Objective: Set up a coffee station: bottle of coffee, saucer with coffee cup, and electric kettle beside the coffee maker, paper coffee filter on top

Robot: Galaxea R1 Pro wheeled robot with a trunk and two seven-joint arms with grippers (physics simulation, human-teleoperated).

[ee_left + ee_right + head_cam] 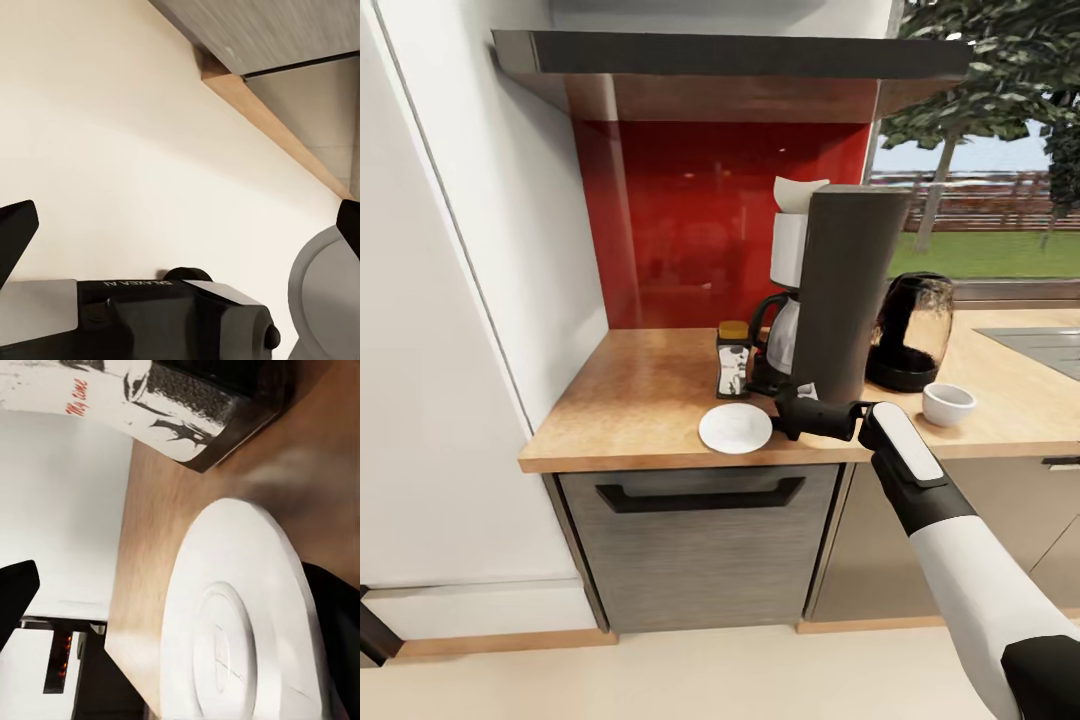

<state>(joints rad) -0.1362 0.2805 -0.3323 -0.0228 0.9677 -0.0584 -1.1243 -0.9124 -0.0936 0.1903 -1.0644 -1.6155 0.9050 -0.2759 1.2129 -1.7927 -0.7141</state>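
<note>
On the kitchen countertop (pixel 630 400) stands the coffee maker (pixel 845 290), with the paper coffee filter (pixel 798 192) on its top. The bottle of coffee (pixel 733 361) stands just left of it, and the electric kettle (pixel 911 331) just right. The white saucer (pixel 735 428) lies flat in front of the bottle near the counter edge. My right gripper (pixel 786 411) hovers low at the saucer's right rim, open; in the right wrist view the saucer (pixel 240 637) and the bottle's label (pixel 112 397) lie just ahead of that gripper (pixel 172 577). The coffee cup (pixel 947 403) sits apart, in front of the kettle. My left gripper (pixel 187 210) is open over the floor.
The kitchen shelf (pixel 730 55) runs above the red backsplash (pixel 690 220). A tall white panel (pixel 450 300) closes the counter's left end. A grey inset panel (pixel 1040 345) lies in the counter at the right. Grey cabinet fronts with a black handle (pixel 700 495) stand below.
</note>
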